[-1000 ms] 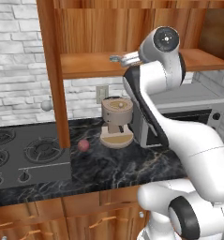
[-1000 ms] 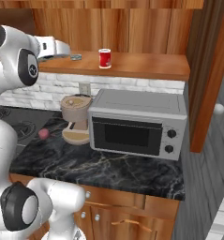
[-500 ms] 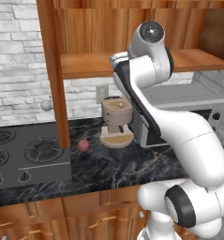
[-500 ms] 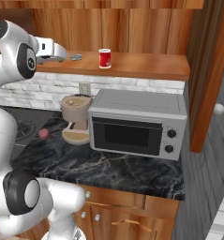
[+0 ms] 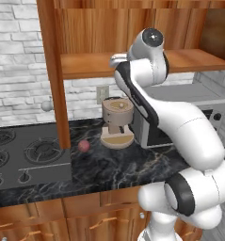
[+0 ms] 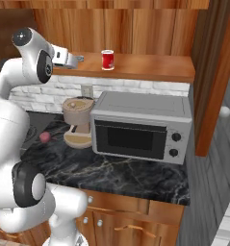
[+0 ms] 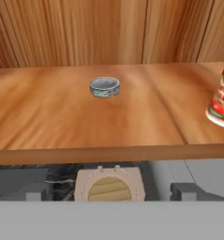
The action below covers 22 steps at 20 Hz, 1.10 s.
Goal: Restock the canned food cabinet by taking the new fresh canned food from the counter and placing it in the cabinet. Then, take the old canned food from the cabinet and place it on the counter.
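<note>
Jaws are standing apart and empty before the shelf [image 7: 48, 126]. You are lining up on the flat tin [image 7: 104, 87]; keep it centred, clear of the red can [image 7: 222, 96].

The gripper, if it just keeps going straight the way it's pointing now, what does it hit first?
Probably the old canned food, the flat silver tin near the middle of the cabinet shelf. The gripper sits at the shelf's front edge; depth is hard to judge, so it might pass over the tin.

Tan coffee machine [image 5: 117, 122] btwn dull red ball [image 5: 84, 146] & silver microwave [image 6: 142, 126]; gas hob [image 5: 24, 157] far left
</note>
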Tool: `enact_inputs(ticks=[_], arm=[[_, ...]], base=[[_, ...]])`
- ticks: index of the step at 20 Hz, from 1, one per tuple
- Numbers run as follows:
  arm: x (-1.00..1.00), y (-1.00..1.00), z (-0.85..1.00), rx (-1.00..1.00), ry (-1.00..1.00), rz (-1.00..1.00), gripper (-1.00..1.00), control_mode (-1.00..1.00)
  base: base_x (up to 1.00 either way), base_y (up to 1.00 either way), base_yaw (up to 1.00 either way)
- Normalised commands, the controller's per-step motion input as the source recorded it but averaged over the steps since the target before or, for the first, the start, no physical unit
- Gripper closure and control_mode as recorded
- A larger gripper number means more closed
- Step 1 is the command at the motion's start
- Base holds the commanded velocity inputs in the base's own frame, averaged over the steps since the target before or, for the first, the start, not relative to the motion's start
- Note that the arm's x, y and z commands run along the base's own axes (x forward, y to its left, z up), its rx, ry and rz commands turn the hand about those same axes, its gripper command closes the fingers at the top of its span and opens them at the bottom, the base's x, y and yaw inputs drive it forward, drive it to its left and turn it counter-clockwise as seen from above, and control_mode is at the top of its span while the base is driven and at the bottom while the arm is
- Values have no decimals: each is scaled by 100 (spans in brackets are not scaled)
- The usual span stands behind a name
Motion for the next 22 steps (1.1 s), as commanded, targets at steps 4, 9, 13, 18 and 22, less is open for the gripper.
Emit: enact_inputs(ticks=[4,9,13,18,22], arm=[[77,13,0,0,5,0,-100,-100],[67,4,0,0,7,0,-100,-100],[65,0,0,0,8,0,-100,-100],[47,0,-14,0,3,0,-100,-100],[47,0,-18,0,1,0,-100,-100]], base=[[0,0,0],[0,0,0],[0,0,0],[0,0,0],[0,0,0]])
